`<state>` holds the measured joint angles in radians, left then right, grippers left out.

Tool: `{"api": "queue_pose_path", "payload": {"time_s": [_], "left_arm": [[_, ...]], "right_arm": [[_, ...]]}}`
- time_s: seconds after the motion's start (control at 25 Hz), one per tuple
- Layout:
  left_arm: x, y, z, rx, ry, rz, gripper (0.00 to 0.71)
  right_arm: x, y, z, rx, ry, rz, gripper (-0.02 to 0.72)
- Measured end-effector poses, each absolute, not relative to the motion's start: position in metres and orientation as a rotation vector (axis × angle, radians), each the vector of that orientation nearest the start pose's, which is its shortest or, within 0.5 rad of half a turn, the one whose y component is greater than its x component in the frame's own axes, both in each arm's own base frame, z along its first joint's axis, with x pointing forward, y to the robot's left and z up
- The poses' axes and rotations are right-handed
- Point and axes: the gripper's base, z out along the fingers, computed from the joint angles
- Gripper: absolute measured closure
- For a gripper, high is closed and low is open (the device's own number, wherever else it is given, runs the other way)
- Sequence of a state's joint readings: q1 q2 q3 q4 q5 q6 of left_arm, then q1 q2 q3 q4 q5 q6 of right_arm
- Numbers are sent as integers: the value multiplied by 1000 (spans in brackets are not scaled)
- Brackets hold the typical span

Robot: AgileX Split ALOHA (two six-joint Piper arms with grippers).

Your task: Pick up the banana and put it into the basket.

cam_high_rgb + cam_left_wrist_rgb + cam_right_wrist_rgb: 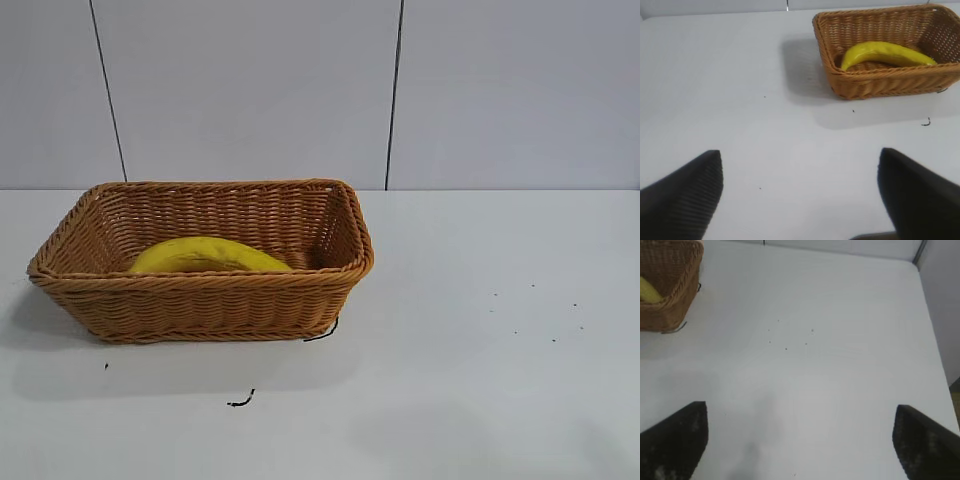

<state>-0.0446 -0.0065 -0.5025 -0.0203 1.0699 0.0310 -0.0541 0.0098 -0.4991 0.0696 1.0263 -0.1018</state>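
The banana [208,255] lies inside the basket [200,300] on the white surface [480,330], its long axis running along the basket's length and its arch upward — in the left wrist view its slim end seems to reach the far short wall. Both tools hang well apart from the basket, empty — the left tool [800,200] and right tool [800,440] each spread wide.

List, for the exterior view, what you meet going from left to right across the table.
Basket, with the banana lying inside it → small dark curled scrap on the table in front → scatter of tiny dark specks on the bare white table.
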Motion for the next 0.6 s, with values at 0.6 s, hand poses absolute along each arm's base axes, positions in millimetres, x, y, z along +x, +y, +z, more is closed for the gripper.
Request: {"api": "queue_pose_path", "payload": {"time_s": [0.6], "left_arm": [[-7, -1, 277, 78, 2043, -33, 75]], "right_arm": [[-4, 5, 280, -46, 2004, -20, 14]]}}
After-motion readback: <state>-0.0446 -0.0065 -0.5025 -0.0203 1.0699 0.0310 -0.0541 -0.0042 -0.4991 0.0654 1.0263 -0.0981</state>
